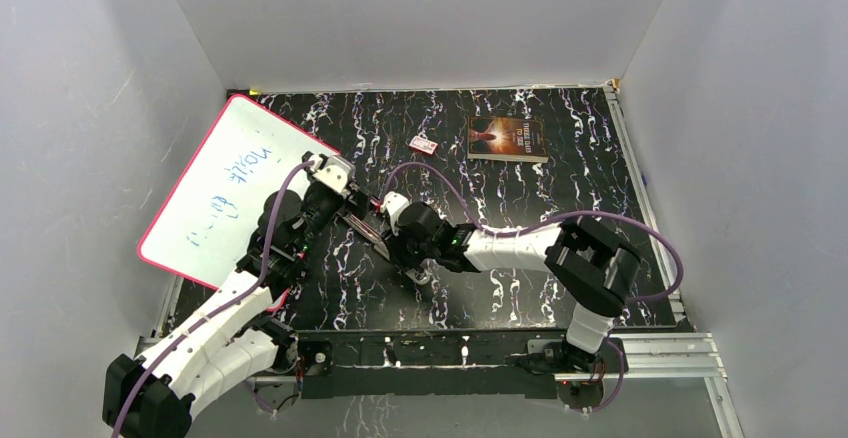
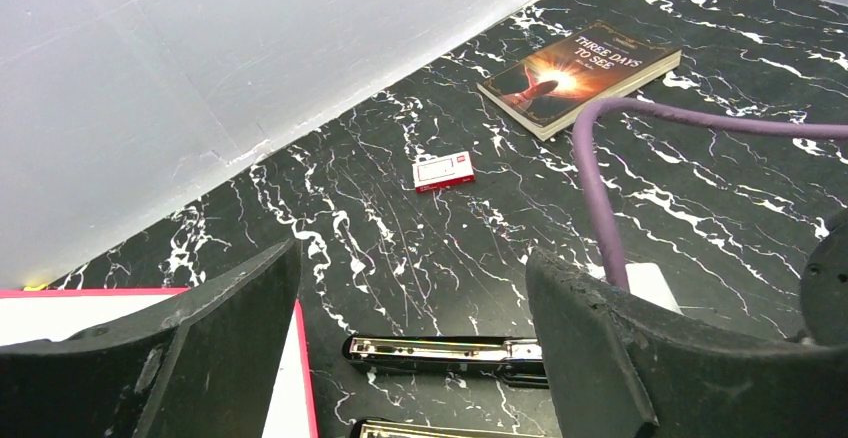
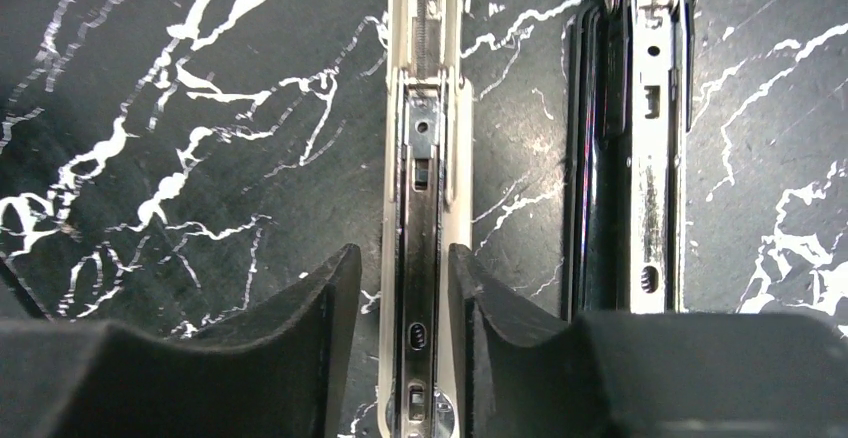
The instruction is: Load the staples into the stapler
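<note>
Black marbled table [image 1: 470, 303]: one, walled in by plain pale panels.
Book [image 2: 575, 63]: one, lying flat at the far side; the cover reads "THREE DAYS TO SEE".
Small box [image 2: 443, 171]: one, red and white, flat on the table left of the book; its print is too small to read.
Whiteboard [image 1: 225, 188]: one, pink-edged, at the left; it has blue handwriting that is not legible.
Staplers [image 1: 362, 223]: two, one beige and one black, both swung open on the table between the two grippers. Two long metal parts lie side by side, the magazine rails of the two staplers [image 3: 650, 158].
Staples: no strip can be made out. I cannot tell whether any sit in either rail's channel.
Left gripper [image 2: 412, 258]: fingers wide apart and empty, above one end of the staplers.
Right gripper [image 3: 402, 258]: fingers partly apart, one on each side of the beige stapler's magazine rail, with nothing clamped.
Purple cables [image 2: 600, 188]: two, one along each arm.
</note>
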Motion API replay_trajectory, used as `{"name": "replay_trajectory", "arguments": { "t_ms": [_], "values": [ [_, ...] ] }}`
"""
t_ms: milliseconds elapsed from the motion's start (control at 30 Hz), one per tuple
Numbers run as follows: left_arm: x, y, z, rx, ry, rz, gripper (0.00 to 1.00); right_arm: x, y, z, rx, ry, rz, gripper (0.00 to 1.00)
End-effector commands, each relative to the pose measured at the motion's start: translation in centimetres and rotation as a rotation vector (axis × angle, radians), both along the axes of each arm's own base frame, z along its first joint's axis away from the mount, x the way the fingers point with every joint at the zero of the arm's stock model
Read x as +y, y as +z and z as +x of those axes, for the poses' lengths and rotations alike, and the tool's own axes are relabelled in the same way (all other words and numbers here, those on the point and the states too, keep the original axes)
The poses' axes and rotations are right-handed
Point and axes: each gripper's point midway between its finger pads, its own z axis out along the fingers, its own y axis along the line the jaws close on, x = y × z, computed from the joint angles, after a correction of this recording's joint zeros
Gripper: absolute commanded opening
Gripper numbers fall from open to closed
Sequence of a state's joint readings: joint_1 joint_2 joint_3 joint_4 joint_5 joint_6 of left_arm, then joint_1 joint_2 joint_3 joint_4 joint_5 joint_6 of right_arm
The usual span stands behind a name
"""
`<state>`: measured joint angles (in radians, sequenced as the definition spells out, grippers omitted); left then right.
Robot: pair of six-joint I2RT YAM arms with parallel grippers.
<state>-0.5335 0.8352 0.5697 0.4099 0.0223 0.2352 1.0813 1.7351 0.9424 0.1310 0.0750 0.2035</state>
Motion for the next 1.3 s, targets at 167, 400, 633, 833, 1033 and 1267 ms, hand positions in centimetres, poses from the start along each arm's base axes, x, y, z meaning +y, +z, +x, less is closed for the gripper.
{"name": "replay_trajectory", "arguments": {
  "t_ms": [167, 400, 633, 833, 1033, 1267],
  "values": [
    [0.9, 3.3, 0.0, -0.065, 0.041, -0.053, 0.82, 1.3, 8.5, 0.9, -0.126, -0.013, 0.219, 0.51],
    [1.6, 3.4, 0.8, -0.009, 0.112, -0.107, 0.85, -3.9, 10.8, 3.6, -0.166, -0.218, 0.262, 0.58],
    [1.8, 2.0, 2.9, 0.177, 0.223, -0.116, 0.85, -11.5, 11.2, 8.6, -0.105, -0.518, 0.318, 0.65],
    [0.0, 0.1, 4.3, 0.278, 0.199, -0.096, 0.86, -15.6, 9.7, 11.4, -0.025, -0.705, 0.273, 0.69],
    [-3.3, -2.5, 7.7, 0.394, 0.149, -0.051, 0.88, -16.4, 8.6, 10.8, 0.000, -0.735, 0.286, 0.70],
    [-6.5, -4.7, 12.4, 0.471, 0.091, -0.040, 0.90, -16.9, 8.0, 10.9, -0.055, -0.720, 0.299, 0.71]
  ]
}}
